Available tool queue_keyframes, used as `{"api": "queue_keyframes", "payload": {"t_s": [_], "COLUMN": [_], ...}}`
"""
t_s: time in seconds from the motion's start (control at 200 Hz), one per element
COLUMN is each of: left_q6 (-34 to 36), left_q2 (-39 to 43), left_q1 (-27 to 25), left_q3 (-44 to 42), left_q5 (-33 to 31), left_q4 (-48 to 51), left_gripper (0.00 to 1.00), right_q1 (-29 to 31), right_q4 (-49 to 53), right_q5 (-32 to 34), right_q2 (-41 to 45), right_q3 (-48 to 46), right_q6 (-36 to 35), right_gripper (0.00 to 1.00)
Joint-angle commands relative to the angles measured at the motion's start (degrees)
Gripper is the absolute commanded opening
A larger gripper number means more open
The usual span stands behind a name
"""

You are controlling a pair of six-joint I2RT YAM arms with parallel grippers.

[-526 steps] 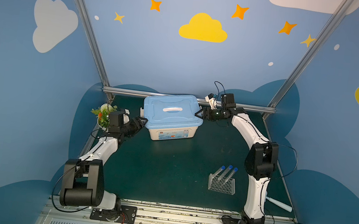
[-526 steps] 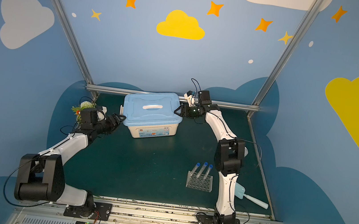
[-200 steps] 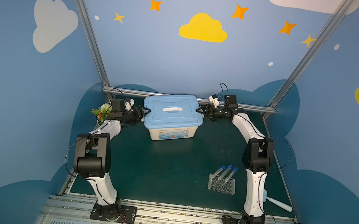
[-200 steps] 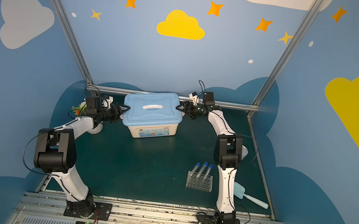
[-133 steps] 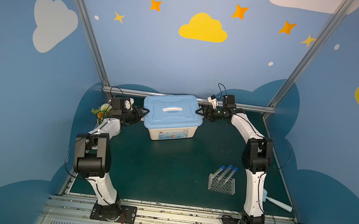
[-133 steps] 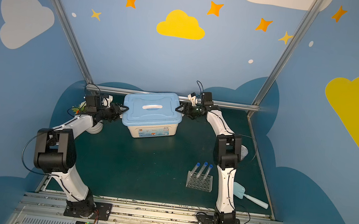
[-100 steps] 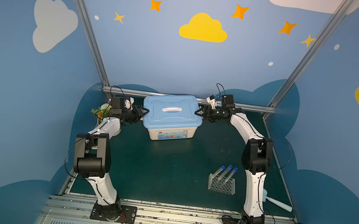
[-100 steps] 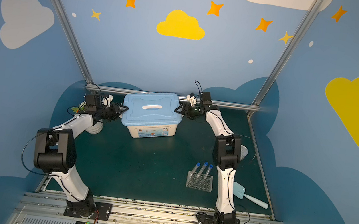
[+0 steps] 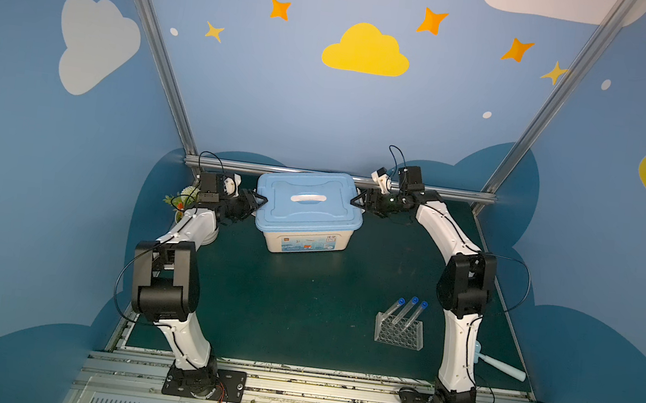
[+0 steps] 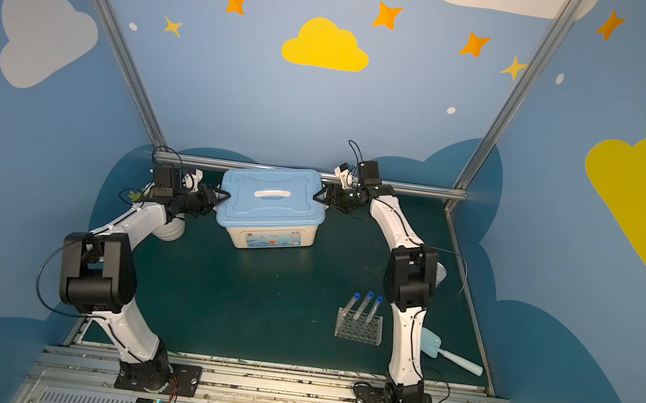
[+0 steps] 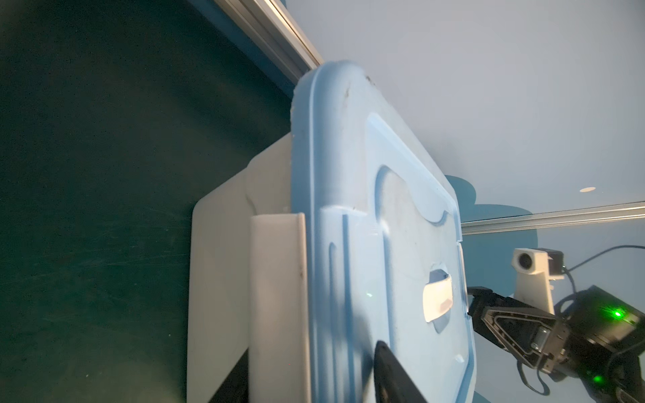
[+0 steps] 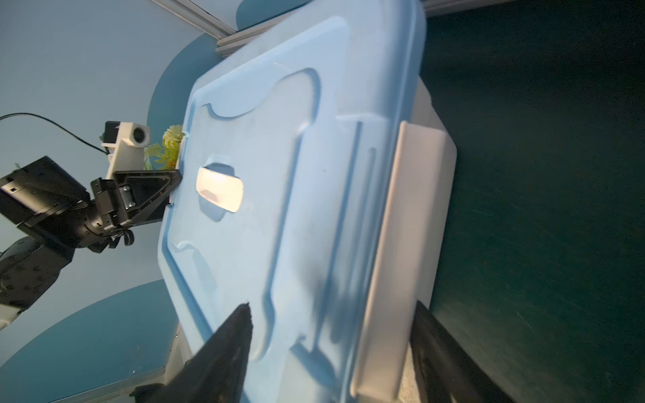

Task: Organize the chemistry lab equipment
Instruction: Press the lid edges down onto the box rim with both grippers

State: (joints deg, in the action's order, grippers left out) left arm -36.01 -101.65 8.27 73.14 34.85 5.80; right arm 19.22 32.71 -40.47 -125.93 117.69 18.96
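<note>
Shows a white storage box (image 9: 307, 246) under a pale blue lid (image 9: 308, 209), set at the back of the dark green mat (image 9: 291, 311). Shows the left gripper (image 9: 260, 202) closed on the white left latch (image 11: 275, 279), with one finger (image 11: 391, 377) over the lid and its partner beneath the latch. Shows the right gripper (image 9: 356, 201) part open around the white right latch (image 12: 412, 244). Places three clear blue-capped test tubes (image 9: 408, 311) in a clear holed rack (image 9: 399, 335) at front right, well apart from the box. Includes a pale blue scoop (image 10: 431, 343) beside the right arm's base and a potted plant (image 9: 183, 198) behind the left arm.
</note>
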Motion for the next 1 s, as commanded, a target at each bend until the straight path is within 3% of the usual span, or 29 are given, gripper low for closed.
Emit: {"api": "queue_keyframes", "payload": {"t_s": [0.0,0.621,0.996], "left_q6": [2.1,7.7,9.2], "left_q2": [2.2,2.7,3.2], "left_q1": [-0.9,-3.2,-3.3], "left_q3": [2.0,6.7,9.4], "left_q5": [0.6,-6.3,-7.7], "left_q4": [2.2,10.7,13.7], "left_gripper": [0.49,0.38,0.55], "right_q1": [1.7,3.0,-0.7], "right_q4": [0.8,3.7,1.3], "right_q5": [-1.0,-0.4,6.0], "right_q2": [3.9,3.3,6.0], "right_q3": [1.8,4.6,0.9], "right_q6": [-1.9,-3.6,-4.2], "right_gripper": [0.70,0.70,0.77]}}
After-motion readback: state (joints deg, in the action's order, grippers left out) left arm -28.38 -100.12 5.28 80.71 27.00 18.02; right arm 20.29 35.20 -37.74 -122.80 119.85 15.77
